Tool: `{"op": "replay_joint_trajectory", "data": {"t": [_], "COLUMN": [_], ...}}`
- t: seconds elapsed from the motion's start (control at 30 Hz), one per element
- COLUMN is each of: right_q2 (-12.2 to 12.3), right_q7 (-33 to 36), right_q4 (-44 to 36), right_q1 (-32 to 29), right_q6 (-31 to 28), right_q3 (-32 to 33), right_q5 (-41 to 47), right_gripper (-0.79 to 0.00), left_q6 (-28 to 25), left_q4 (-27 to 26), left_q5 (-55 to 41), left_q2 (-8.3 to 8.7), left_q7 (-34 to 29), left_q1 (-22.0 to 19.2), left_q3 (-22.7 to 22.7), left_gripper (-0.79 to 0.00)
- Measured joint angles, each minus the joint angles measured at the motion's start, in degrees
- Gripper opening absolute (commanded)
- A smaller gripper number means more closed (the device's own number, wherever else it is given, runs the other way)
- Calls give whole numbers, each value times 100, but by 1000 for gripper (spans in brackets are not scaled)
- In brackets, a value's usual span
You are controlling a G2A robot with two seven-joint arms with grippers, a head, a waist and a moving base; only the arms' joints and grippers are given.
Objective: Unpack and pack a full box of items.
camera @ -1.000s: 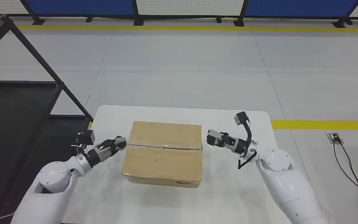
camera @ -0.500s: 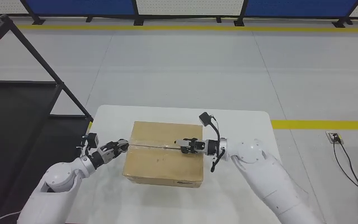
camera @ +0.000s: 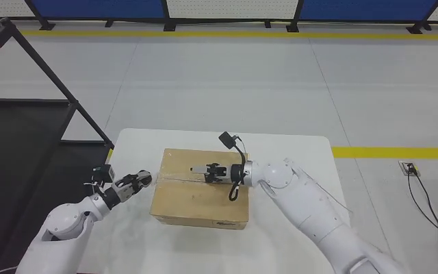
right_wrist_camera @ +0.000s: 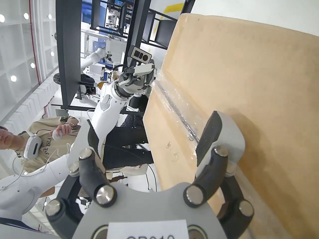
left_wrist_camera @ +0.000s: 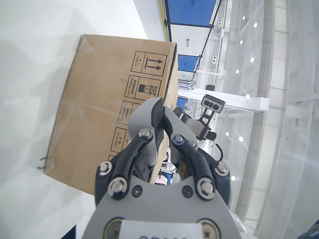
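A closed brown cardboard box [camera: 198, 198] sits in the middle of the white table [camera: 294, 154], its top seam [camera: 176, 179] taped over. My right gripper [camera: 205, 169] lies open over the box top, just above the seam. In the right wrist view one finger pad [right_wrist_camera: 211, 135] rests on the cardboard [right_wrist_camera: 249, 75] beside the clear tape [right_wrist_camera: 174, 105], and the other finger is up in the air above the box top. My left gripper [camera: 140, 180] is shut with nothing in it, just off the box's left end near the top edge. Its pads [left_wrist_camera: 159, 115] press together in front of the printed box side [left_wrist_camera: 104, 95].
A black metal frame [camera: 48, 89] stands off the table's left side over a dark floor mat. Bare table surface lies right of the box and along its front edge. The right arm's elbow [camera: 277, 175] hangs over the table to the right of the box.
My right gripper has swept left from beyond the box's right end, along the seam, to the middle of the top. The left gripper has drawn back slightly from the box's left end.
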Motion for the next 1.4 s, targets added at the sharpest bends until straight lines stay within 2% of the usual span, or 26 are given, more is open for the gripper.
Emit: {"op": "replay_joint_trajectory", "data": {"t": [0.57, 0.87, 1.13, 1.4], "right_q2": [-1065, -1435, -1464, -1246], "right_q7": [-278, -81, 101, 265], "right_q4": [1346, 2110, 2554, 2779], "right_q1": [720, 920, 1036, 956], "right_q6": [-423, -847, -1235, -1676], "right_q3": [-751, -760, -591, -265], "right_q5": [242, 460, 493, 619], "right_gripper": [0, 0, 0, 0], "left_q6": [-142, -176, -174, -178], "left_q4": [-222, -150, -105, -34], "left_q5": [-234, -309, -304, -234], "left_q2": [69, 86, 97, 95], "left_q7": [-95, -197, -356, -532], "left_q1": [538, 635, 611, 483], "left_q3": [-461, -604, -649, -595], "left_gripper": [-785, -785, -785, -785]}}
